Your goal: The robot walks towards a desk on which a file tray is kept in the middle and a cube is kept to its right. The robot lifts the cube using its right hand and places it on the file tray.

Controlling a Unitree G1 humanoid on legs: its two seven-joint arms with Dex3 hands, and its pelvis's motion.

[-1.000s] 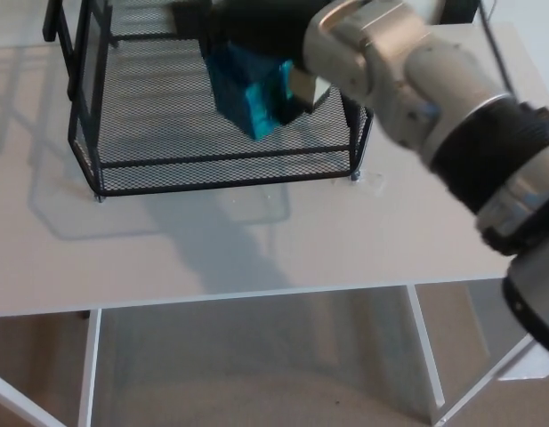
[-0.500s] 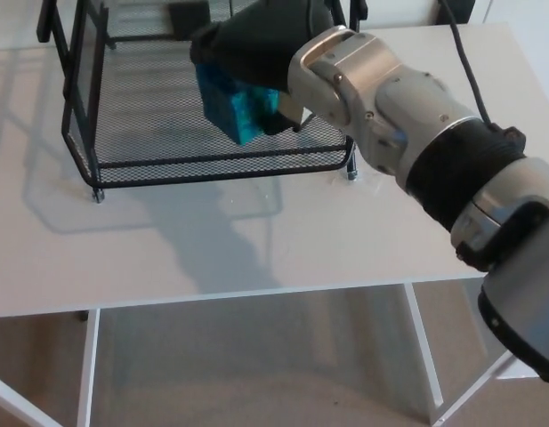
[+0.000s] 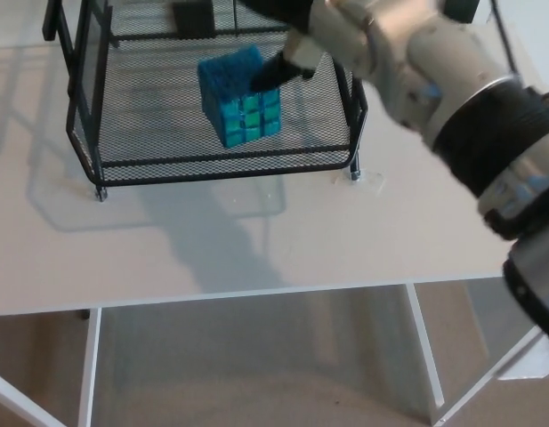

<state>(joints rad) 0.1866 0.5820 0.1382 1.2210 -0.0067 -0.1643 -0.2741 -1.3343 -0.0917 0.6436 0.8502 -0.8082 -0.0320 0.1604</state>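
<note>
The blue cube (image 3: 240, 96) rests on the mesh floor of the black wire file tray (image 3: 221, 160), near the tray's middle and slightly turned. My right hand (image 3: 287, 31) is above and behind the cube at the top of the head view, open. One black fingertip (image 3: 276, 71) is at the cube's upper right edge; I cannot tell whether it touches. My grey and black right forearm (image 3: 452, 98) runs in from the right, over the tray's right corner. The left hand does not show.
The tray stands on a white desk (image 3: 256, 240), whose front edge (image 3: 256, 294) crosses the lower part of the picture. White frame legs (image 3: 425, 356) and beige floor lie below. A dark object (image 3: 192, 13) sits at the tray's back.
The hand has let go of the cube, which now sits on the tray's mesh. The hand has lifted up and back, and the forearm has swung upward to the right.
</note>
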